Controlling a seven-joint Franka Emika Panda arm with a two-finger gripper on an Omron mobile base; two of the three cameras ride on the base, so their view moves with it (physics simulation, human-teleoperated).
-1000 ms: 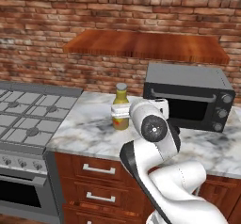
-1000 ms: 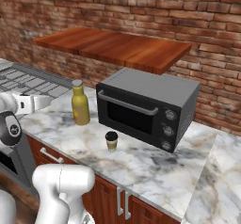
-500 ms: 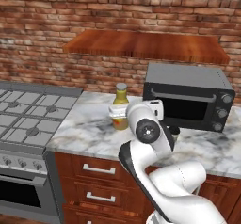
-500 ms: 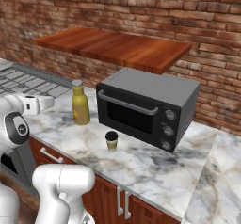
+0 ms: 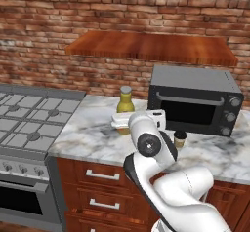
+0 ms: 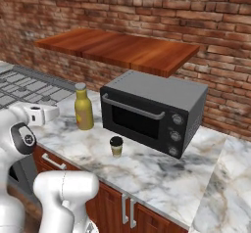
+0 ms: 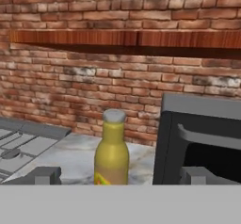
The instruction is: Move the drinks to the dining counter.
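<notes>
A tall mustard-yellow bottle (image 5: 125, 104) with a grey cap stands on the marble worktop (image 5: 90, 134) against the brick wall, just left of a black toaster oven (image 5: 195, 99). A small tan paper cup (image 6: 116, 146) with a black lid stands in front of the oven. My gripper (image 7: 121, 176) is open wide, with one fingertip (image 7: 44, 175) on each side of the picture. It faces the yellow bottle (image 7: 112, 155) from a short way off, level with its lower half, and nothing is between the fingers. The dining counter is out of view.
A gas stove (image 5: 29, 124) adjoins the worktop on the left. A wooden shelf (image 5: 151, 47) hangs on the brick wall above the oven. Red-brown drawers (image 5: 102, 177) sit under the worktop. The oven's side (image 7: 164, 143) is close on the bottle's right.
The hand has dropped a little and edged toward the yellow bottle, and the elbow has swung with it. The bottle and cup have not moved, and the fingers stay open.
</notes>
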